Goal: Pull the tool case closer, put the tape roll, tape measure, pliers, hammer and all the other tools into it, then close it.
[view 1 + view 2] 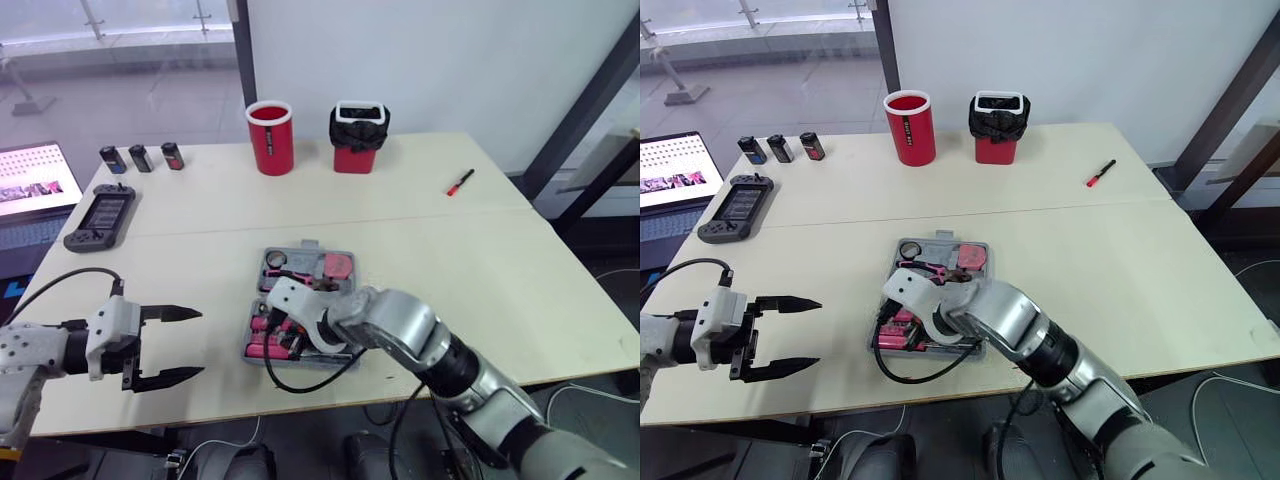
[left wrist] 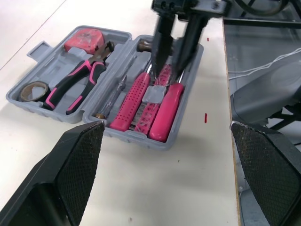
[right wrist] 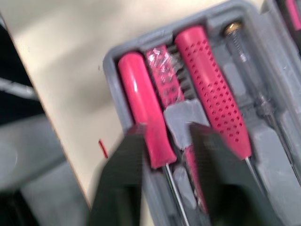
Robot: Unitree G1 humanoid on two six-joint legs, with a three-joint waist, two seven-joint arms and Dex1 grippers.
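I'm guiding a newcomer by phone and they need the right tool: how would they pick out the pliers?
On the pale table, find the open grey tool case near the robot's edge. In the half farther from the robot, the pliers lie between a tape roll and a red tape measure. They alone have twin black-and-pink handles and a metal nose.

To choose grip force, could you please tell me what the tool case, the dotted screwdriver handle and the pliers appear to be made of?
Tool case: grey moulded plastic, matt, with formed recesses. Dotted screwdriver handle: pink plastic or rubber, dimpled surface. Pliers: dark metal head, probably steel; pink and black grips, likely rubbery plastic.
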